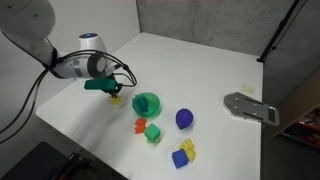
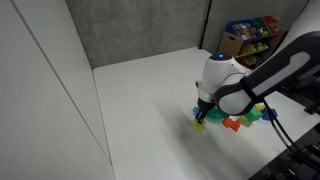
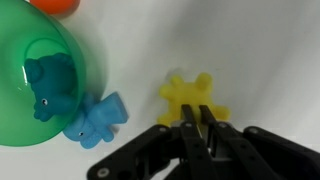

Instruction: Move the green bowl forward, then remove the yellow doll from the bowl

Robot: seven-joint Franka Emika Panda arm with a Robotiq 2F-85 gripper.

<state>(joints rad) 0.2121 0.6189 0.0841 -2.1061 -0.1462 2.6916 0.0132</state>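
Arm (image 1: 72, 65) low, claw (image 3: 197, 114) downward, tips tight on the yellow doll (image 3: 186, 94).

I read my end effector (image 3: 197, 122): black | green bowl (image 3: 30, 120): bright translucent green | yellow doll (image 3: 188, 93): solid yellow | toy animal (image 3: 100, 118) beside bowl: blue | worktop (image 3: 265, 50): white

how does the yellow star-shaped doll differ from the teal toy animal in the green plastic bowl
The yellow star-shaped doll is held in the gripper above the white table, outside the green plastic bowl; the teal toy animal sits inside it. The doll is star-like with spread limbs; the teal one is chunkier, with a face. Both are small toys, smaller than the bowl.
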